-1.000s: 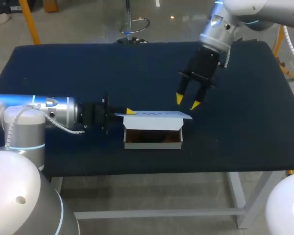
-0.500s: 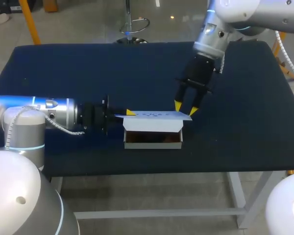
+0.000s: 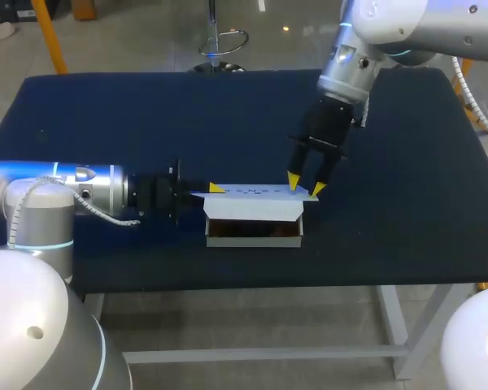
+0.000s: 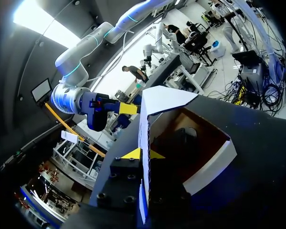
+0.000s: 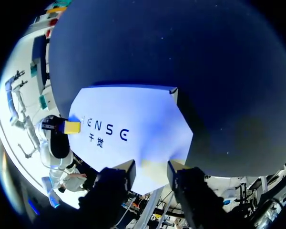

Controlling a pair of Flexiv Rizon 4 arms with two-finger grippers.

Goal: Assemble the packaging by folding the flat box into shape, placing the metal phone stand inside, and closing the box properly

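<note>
While the small white cardboard box point(image 3: 256, 240) sits open near the front middle of the dark blue cloth-covered table point(image 3: 146, 122), its long white lid flap point(image 3: 252, 192) stands out level above the opening instead of lying shut.

The left gripper point(image 3: 215, 188) comes in low from the side and is clenched on the left end of the lid flap. In its own wrist view the thin card runs edge-on between the two yellow tips. That grip seems meant to steady the flap and hold the box in place so the other arm can work on it.

The right gripper point(image 3: 306, 184) points down at the right end of the lid flap. Its fingers are spread, with the flap's corner reaching between them, and it is released, not pinching. From its wrist view the flap's printed white face spreads out ahead of the fingers. It looks placed to press or fold that end down — the closing step, as I judge it.

Inside the box a dark shape point(image 4: 183, 143) rests against the brown lining. It is probably the metal phone stand, already placed, though it is too dim to be sure. The box itself is formed, and only the closing appears left to do.
</note>
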